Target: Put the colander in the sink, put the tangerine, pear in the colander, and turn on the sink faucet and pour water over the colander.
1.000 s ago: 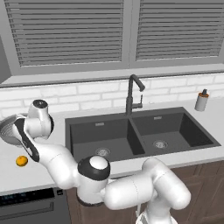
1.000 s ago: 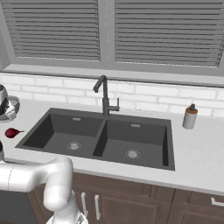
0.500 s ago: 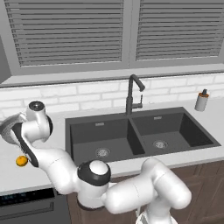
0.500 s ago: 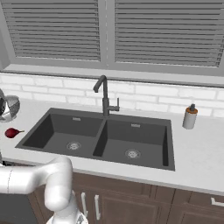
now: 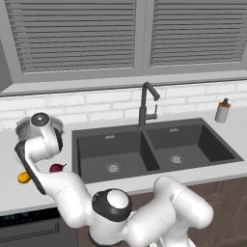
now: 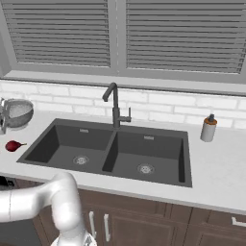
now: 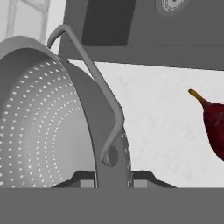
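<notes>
Tool (image 7: 113,177) clamped on rim of perforated silvery metal colander (image 7: 48,118), not yet in dark double-basin sink (image 5: 154,149); fruit, faucet steps pending.

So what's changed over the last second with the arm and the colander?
The end effector has closed on the rim of the colander, one finger on each side of the wall, and the colander has lifted slightly off the counter. The pear, the tangerine, the sink and the sink faucet are where they were.
</notes>
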### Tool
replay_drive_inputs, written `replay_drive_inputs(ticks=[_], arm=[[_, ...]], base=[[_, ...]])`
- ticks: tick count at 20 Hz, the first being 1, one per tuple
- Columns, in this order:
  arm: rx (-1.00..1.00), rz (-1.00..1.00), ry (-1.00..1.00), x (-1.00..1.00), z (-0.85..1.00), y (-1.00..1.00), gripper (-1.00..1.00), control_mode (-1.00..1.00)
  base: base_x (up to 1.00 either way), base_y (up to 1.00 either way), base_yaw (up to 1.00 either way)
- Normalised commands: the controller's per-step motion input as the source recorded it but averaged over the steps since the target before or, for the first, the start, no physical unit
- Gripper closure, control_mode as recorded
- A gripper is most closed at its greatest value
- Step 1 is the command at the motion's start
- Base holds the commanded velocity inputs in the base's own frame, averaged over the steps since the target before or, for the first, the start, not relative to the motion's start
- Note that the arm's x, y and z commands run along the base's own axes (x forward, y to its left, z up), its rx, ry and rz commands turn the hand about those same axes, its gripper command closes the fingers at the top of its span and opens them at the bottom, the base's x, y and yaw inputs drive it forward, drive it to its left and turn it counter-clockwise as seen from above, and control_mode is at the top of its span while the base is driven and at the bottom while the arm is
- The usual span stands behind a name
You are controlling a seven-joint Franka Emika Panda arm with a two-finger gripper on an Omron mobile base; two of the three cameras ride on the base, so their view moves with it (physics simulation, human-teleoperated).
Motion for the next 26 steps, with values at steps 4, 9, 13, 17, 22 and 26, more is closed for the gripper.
replay_drive_inputs(ticks=[4,9,13,17,22,26], arm=[[0.23,-0.41,-0.06,-0.62,0.64,-0.69,1.00,-1.00],[0.17,-0.45,0.00,-0.61,0.43,-0.84,1.00,-1.00],[0.13,-0.49,0.01,-0.54,0.28,-0.88,1.00,-1.00],[0.14,-0.54,0.15,-0.36,0.03,-0.94,1.00,-1.00],[0.11,-0.46,0.25,-0.03,0.00,-0.42,1.00,-1.00],[0.07,-0.34,0.17,0.14,-0.01,0.00,1.00,-1.00]], base=[[0.00,0.00,0.00],[0.00,0.00,0.00],[0.00,0.00,0.00],[0.00,0.00,0.00],[0.00,0.00,0.00],[0.00,0.00,0.00]])
